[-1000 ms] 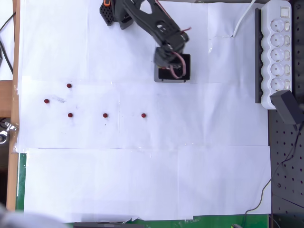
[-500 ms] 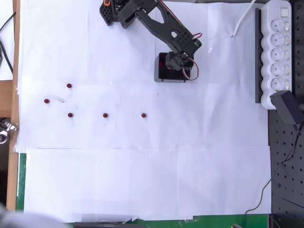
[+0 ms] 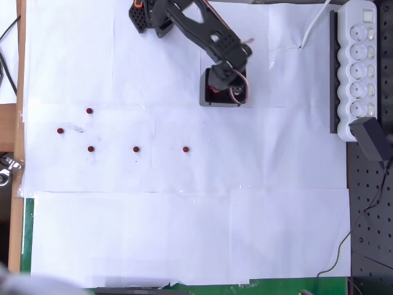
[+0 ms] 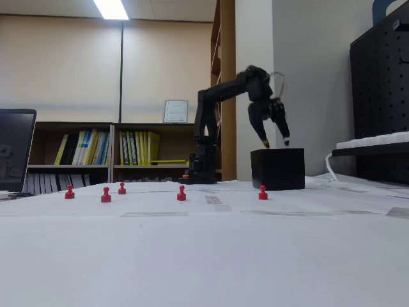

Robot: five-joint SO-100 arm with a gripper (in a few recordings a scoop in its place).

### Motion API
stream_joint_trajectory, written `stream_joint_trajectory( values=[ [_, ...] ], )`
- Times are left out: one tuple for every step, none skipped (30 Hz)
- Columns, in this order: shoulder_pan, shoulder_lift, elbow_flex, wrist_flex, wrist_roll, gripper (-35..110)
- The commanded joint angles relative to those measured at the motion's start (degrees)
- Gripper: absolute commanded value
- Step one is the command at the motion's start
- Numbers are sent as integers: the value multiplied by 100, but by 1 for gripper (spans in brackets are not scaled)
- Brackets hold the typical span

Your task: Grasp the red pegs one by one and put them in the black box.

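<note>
Gripper [image 4: 275, 142] poised just above the black box [image 4: 277, 169], fingers pointing down over its open top and parted a little in the fixed view, with nothing visible between them. Seen from overhead, the same gripper [image 3: 226, 91] over the box [image 3: 206, 101], a hint of red inside against the box's inner wall, a peg partly hidden by the gripper. Five red pegs on the white paper, all away from the box: the nearest [image 3: 185, 149] below and slightly left of the box in the overhead view, the next [image 3: 136, 149] further left on the same line, then three more well apart from the box, at [image 3: 91, 149], [image 3: 89, 111] and [image 3: 59, 131]. In the fixed view, pegs standing upright, the closest [image 4: 262, 192] just in front of the box. Probably the drop step, with the gripper empty over the box. Next: lift clear of the box walls, swing to the nearest peg, open wider, descend squarely over its small head, close gently to avoid flicking it away.
</note>
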Motion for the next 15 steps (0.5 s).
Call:
stream_joint_trajectory(
  values=[
    [1266, -853, 325, 149, 501, 19],
    [1635, -923, 105, 132, 721, 19],
    [2004, -1107, -299, -9, 1037, 19],
    [2338, -1327, -817, -220, 1397, 19],
    [2672, -1591, -1380, -519, 1714, 19],
    [2988, -1837, -1978, -861, 2013, 19],
    [3313, -2074, -2549, -1239, 2320, 19],
    [3612, -2241, -3076, -1608, 2610, 19],
    [3876, -2355, -3560, -1978, 2865, 19],
    [4122, -2452, -4034, -2382, 3094, 19],
    [4333, -2514, -4482, -2777, 3313, 19],
    [4526, -2531, -4834, -3103, 3489, 19],
    [4702, -2505, -5115, -3401, 3595, 19],
    [4860, -2479, -5344, -3683, 3665, 19],
    [5019, -2417, -5546, -3964, 3709, 19]
  ],
)
